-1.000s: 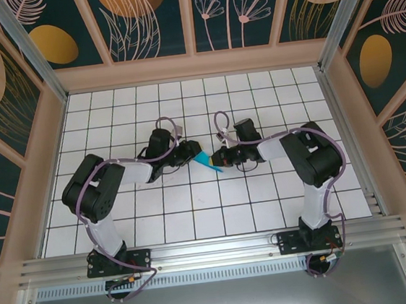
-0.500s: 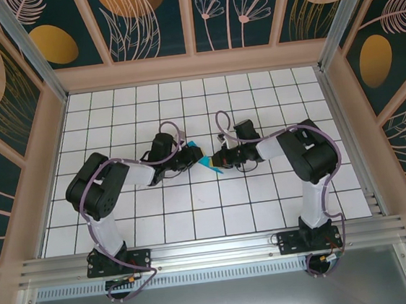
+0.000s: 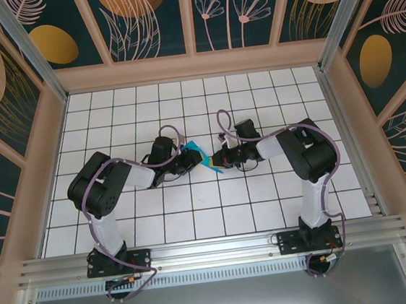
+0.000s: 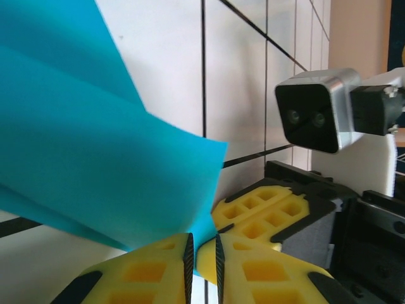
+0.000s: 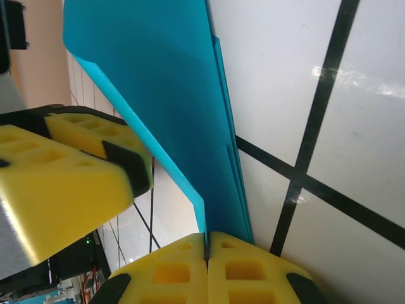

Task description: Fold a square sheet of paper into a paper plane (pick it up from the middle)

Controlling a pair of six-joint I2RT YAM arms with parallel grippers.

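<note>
paper plane (image 3: 207, 160) sits clenched in the right hand (image 5: 207, 244), and the left hand (image 4: 202, 263) is closing on it too.

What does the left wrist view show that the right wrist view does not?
Left wrist view alone: the right arm's wrist camera beyond the paper, and the left end effector closing on the paper's lower edge, a narrow gap still between its pads.

Right wrist view alone: the right end effector shut on the paper's stacked folded layers.

Both: the cyan paper, between the two arms, and the white tiled table behind it.
</note>
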